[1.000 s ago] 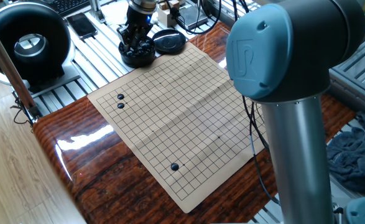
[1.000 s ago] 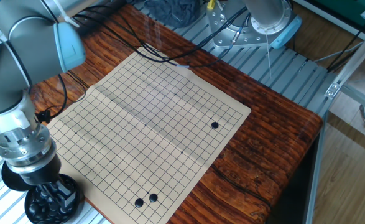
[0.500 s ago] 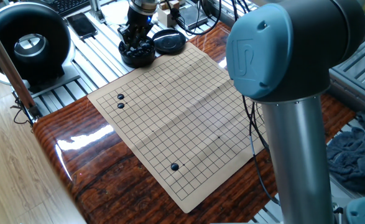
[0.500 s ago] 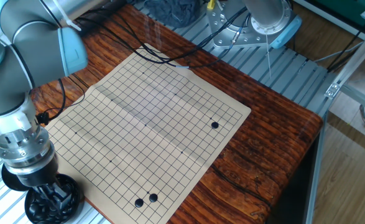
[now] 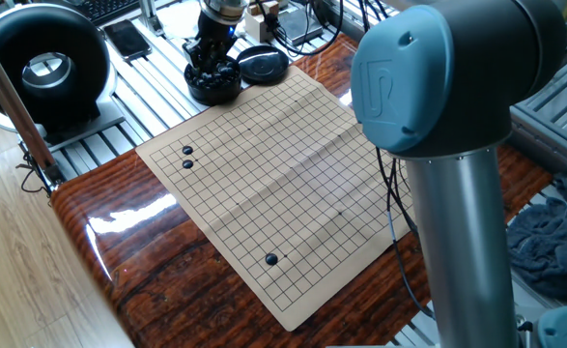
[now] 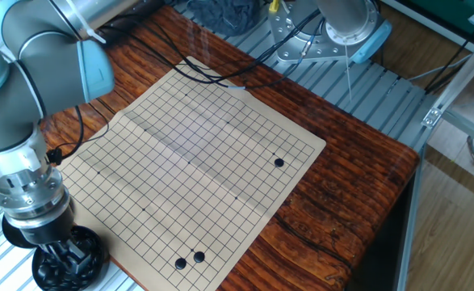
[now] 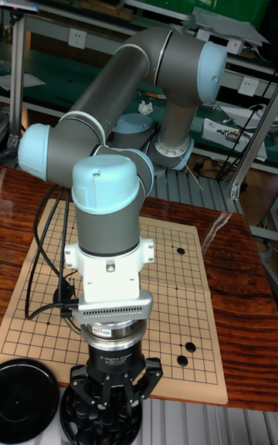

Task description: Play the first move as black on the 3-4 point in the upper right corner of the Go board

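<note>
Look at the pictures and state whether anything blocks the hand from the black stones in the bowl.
Nothing visible does. The hand is already down in the bowl among the black stones; its fingers reach into the pile with no lid over it.

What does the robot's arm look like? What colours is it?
The arm is made of thick silver-grey tubes joined by round light-blue caps. Near the end sits a pale block with a ribbed strip and a small label. The gripper is black with dark fingers. Black cables trail over the board.
</note>
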Robot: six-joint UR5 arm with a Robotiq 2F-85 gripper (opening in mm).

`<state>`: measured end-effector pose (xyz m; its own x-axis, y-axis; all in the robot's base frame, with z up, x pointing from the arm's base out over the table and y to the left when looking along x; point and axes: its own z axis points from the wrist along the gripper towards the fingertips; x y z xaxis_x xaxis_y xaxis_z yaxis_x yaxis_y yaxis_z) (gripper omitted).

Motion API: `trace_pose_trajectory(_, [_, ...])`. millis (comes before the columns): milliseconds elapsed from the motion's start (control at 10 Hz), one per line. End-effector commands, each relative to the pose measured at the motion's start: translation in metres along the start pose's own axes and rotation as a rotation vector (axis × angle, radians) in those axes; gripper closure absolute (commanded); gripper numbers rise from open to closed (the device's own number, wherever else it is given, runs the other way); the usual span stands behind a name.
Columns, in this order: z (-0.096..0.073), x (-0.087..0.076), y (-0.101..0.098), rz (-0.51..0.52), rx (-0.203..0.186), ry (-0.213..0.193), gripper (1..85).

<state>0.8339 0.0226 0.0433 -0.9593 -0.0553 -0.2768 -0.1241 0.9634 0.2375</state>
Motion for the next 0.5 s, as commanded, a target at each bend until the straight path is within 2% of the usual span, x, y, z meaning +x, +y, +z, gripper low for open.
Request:
trace_pose_trajectory(0, [0.0035,0.0067,-0.0004,-0.023,-0.014,0.018,54.0])
trace_pose_trajectory(100, [0.0038,0.0109,-0.0005,-0.032,-0.016,0.032,54.0])
trace_pose_trajectory(400, [0.0045,0.0123,0.0005,-0.04,-0.023,0.034,54.0])
